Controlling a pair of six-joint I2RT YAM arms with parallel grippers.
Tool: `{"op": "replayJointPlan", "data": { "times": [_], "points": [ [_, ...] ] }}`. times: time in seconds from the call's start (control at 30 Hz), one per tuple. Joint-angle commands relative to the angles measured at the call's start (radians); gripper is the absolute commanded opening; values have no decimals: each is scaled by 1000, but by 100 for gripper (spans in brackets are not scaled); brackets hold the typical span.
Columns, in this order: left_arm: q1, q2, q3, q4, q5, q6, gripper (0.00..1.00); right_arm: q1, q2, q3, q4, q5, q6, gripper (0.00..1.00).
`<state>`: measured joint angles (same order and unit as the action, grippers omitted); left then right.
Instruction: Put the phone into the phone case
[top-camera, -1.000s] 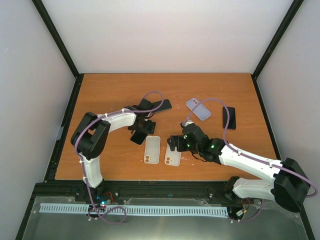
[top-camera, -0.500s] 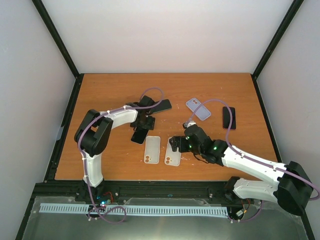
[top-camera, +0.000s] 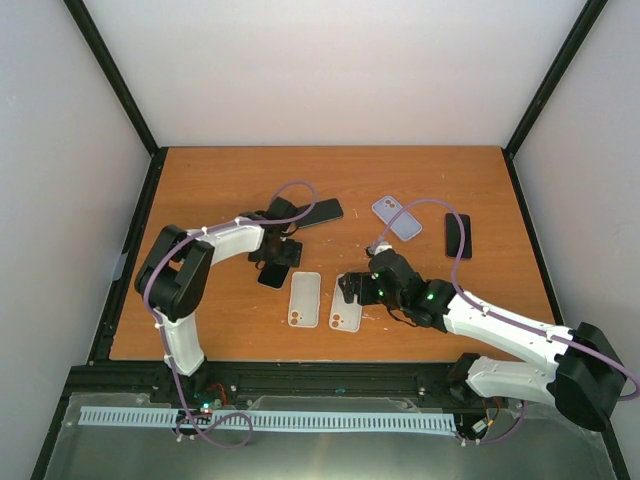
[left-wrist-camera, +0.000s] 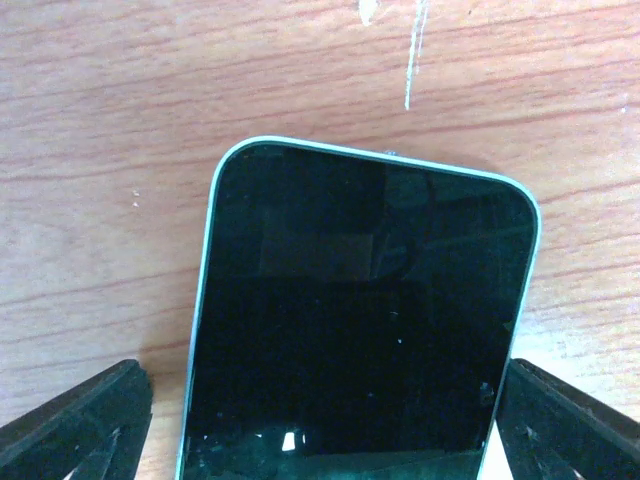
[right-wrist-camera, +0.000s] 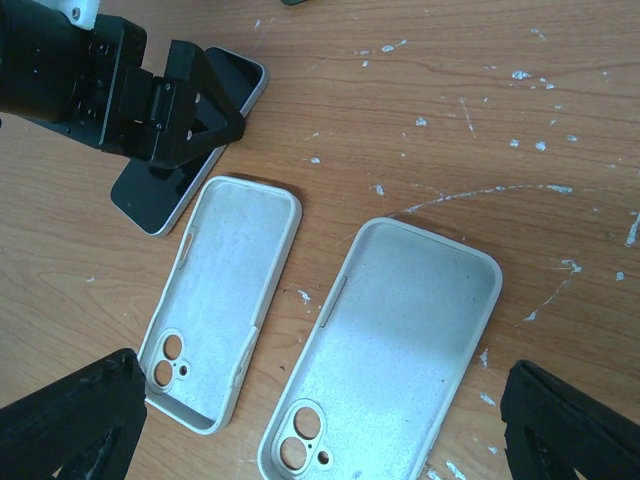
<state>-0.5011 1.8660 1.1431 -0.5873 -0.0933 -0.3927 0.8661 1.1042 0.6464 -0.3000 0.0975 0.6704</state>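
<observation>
We judge the task barely begun: the phone (left-wrist-camera: 360, 320) lies flat on the wooden table (left-wrist-camera: 150, 80), not yet gripped and in no case. Left claw (left-wrist-camera: 322, 430) is spread wide, with the phone between its fingers. Right claw (right-wrist-camera: 322, 425) is spread too, empty, above two cases of about the same size. We note the phone's glossy black glass and pale rounded rim. Both cases are white, matte, hollow, with camera cutouts.

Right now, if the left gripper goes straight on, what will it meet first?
Probably the phone, lying screen-up between its open fingers, though these may touch the table beside it first; depth is unclear.
</observation>
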Motion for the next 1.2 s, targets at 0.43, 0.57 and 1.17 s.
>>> {"op": "replayJointPlan", "data": {
  "times": [0.43, 0.57, 1.17],
  "points": [
    [1, 13, -14, -136, 92, -4, 72, -4, -18, -20, 8, 16, 20, 95],
    [0, -17, -3, -163, 123, -34, 69, -3, -17, -19, 12, 9, 20, 95],
    [-63, -174, -31, -197, 211, -156, 62, -3, -29, -41, 21, 5, 21, 95]
  ]
}}
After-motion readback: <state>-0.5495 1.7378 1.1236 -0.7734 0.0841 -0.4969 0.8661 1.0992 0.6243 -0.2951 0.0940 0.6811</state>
